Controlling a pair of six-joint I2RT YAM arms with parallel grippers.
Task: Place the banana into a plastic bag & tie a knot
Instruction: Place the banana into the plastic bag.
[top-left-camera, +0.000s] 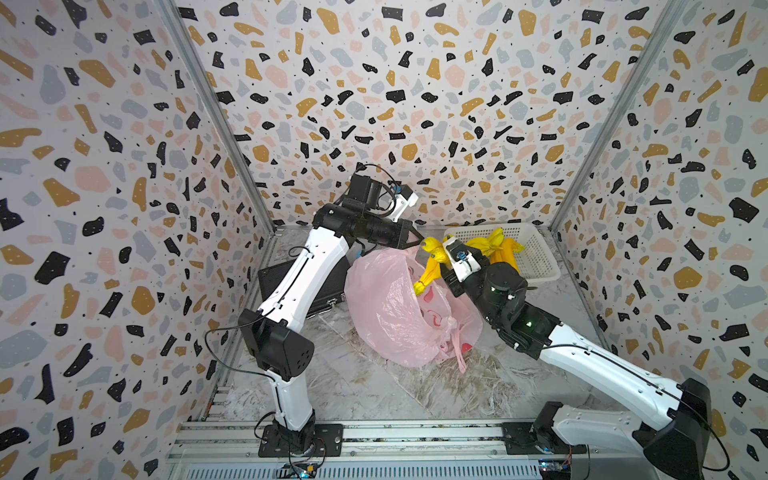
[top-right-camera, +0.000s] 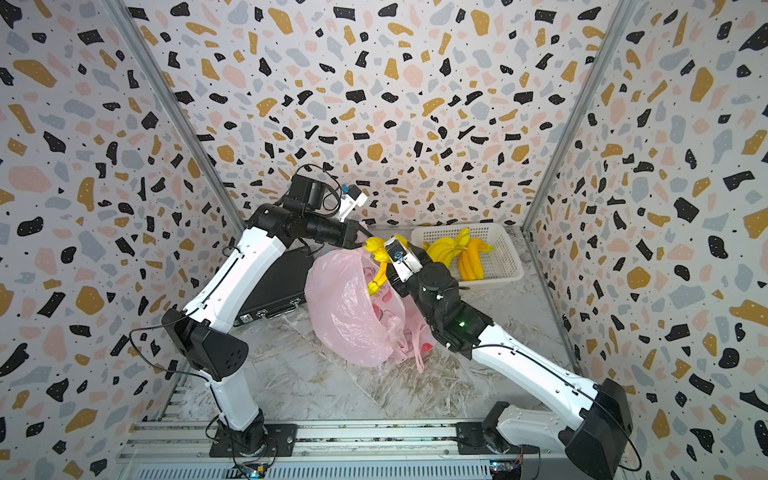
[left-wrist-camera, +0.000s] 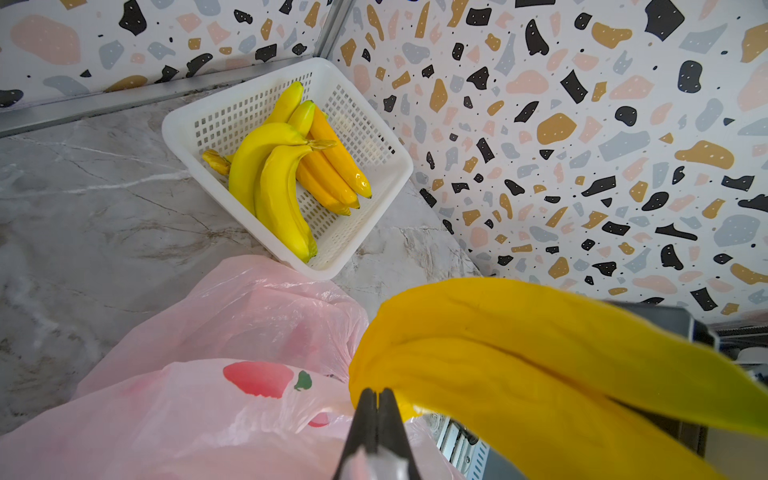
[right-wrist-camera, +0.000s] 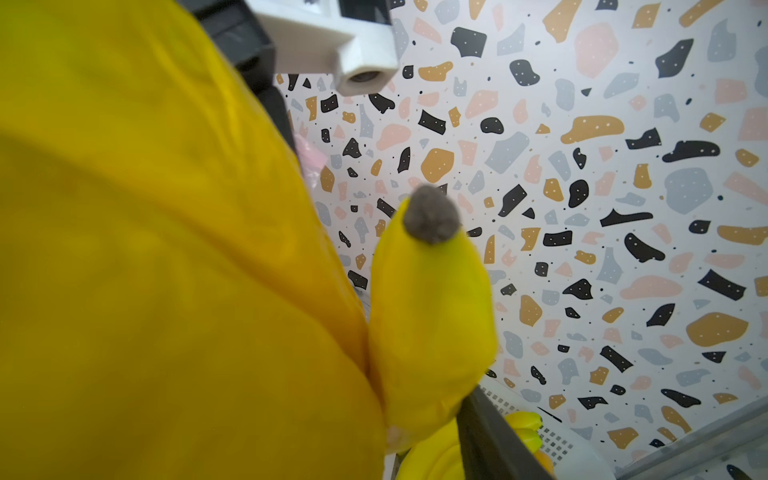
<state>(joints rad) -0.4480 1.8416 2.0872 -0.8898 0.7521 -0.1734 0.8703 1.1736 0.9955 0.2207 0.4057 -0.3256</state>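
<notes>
Teamwork on a marble table (top-left-camera: 374, 386): the left gripper (left-wrist-camera: 376, 401), its jaws pinched flat on a fold of the rim, lifts one side of a pink plastic bag (top-left-camera: 386, 307) slumped at the table's middle, apparently to keep the mouth open. The right gripper (top-left-camera: 441, 261) clamps a banana bunch (top-left-camera: 431, 262) and holds it in the air at that raised rim, stem end tilted down toward the opening. Most of the fruit looks to be above the plastic, not yet inside. The right fingertips are hidden behind the fruit in both top views. The bag's handles (top-left-camera: 457, 353) lie loose toward the table's near edge, untied. A white mesh basket (left-wrist-camera: 178, 137) sits in the far right corner, seemingly the supply point. The count: two arms, one bag and one bunch in the air. The one basket holds two more, a paler yellow bunch (left-wrist-camera: 266, 174) overlapping a deeper orange bunch (left-wrist-camera: 336, 166). A single black case (top-left-camera: 299, 282) lies by the left edge, partly under the left arm.
</notes>
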